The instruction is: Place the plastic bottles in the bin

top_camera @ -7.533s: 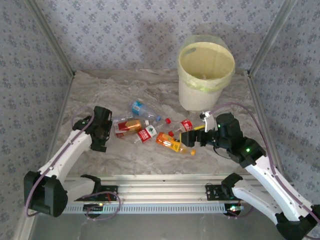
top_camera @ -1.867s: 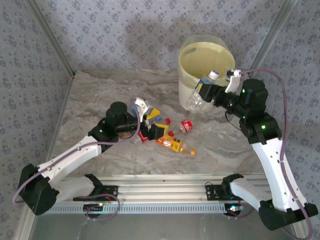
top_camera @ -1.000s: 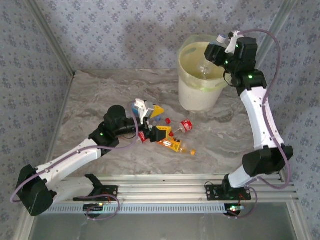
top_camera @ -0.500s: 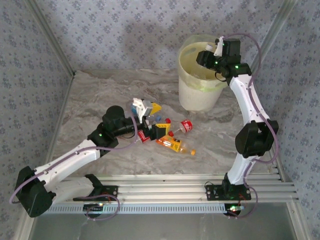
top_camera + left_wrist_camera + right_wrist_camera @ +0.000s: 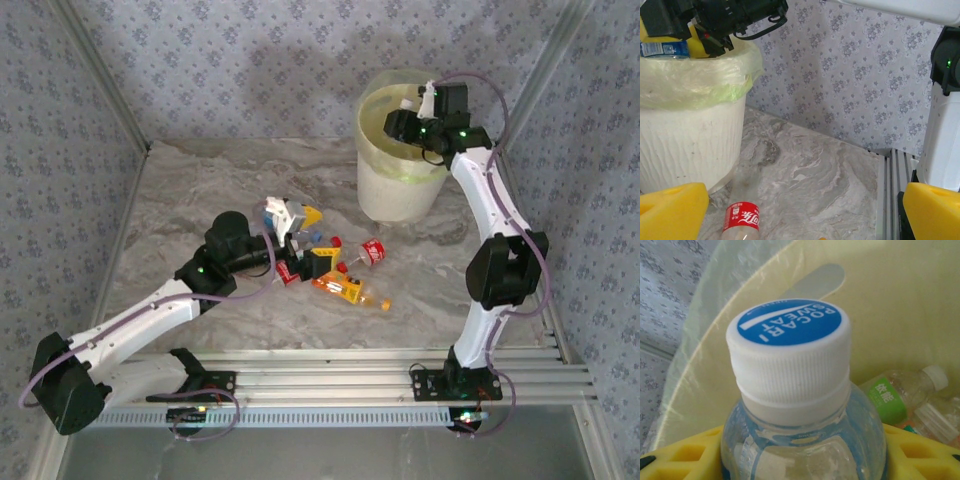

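My right gripper (image 5: pixel 404 122) hangs over the bin (image 5: pixel 400 195), shut on a clear bottle with a blue-and-white cap (image 5: pixel 789 354). Yellow fingers (image 5: pixel 677 456) press it from both sides. Inside the bin's bag (image 5: pixel 895 310) lies a green-label bottle (image 5: pixel 891 397) beside other clear ones. My left gripper (image 5: pixel 303 240) is open above the pile on the table, with its yellow pads (image 5: pixel 669 211) wide apart. Nothing is between them. A red-label bottle (image 5: pixel 372 252) (image 5: pixel 743 220) and an orange bottle (image 5: pixel 349 290) lie just beyond it. A blue-capped bottle (image 5: pixel 274 212) lies under the left wrist.
The bin's white wall (image 5: pixel 685 135) stands at the back right of the marble table (image 5: pixel 200 190). Patterned walls close in the back and both sides. An aluminium rail (image 5: pixel 330 385) runs along the near edge. The right arm's upright link (image 5: pixel 942 125) rises at the table's right side.
The right arm has carried its bottle from in front of the bin to above the opening. The left gripper has stayed open, moving from the table's left side to above the pile.
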### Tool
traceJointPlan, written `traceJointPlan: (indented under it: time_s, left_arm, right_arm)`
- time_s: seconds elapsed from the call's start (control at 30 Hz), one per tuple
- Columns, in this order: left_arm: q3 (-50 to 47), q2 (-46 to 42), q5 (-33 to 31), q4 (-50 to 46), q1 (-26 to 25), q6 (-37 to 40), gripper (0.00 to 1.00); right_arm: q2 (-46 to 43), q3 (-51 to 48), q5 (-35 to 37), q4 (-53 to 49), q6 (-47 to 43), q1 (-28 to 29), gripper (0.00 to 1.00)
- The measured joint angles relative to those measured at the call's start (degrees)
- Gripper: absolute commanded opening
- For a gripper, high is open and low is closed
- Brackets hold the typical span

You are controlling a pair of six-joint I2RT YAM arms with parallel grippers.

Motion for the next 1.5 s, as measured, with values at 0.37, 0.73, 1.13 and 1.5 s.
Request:
traceJointPlan:
  time_s: [0.37,0.73,1.13,1.5]
  left_arm:
    - [0.0,-1.4,0.1,-0.3,0.0,0.0,1.00]
    - [-0.1,-2.2,0.2,-0.2,0.0,0.3,1.00]
    - [0.0,-2.3,-0.8,-3.3,0.0,3.4,1.00]
    - [16.2,0.3,-22.6,-33.9,-0.3,4.6,1.00]
  right_arm:
    - [0.4,0.3,-0.2,-1.1,-0.7,0.3,0.83]
    - [-2.4,0.4,-0.1,-3.8,-1.0,0.3,0.90]
    - [-24.2,-14.2,0.1,-2.3,-1.9,1.0,0.93]
    - [-46.7,-33.8,0.6,-2.1,-1.7,7.0,0.94]
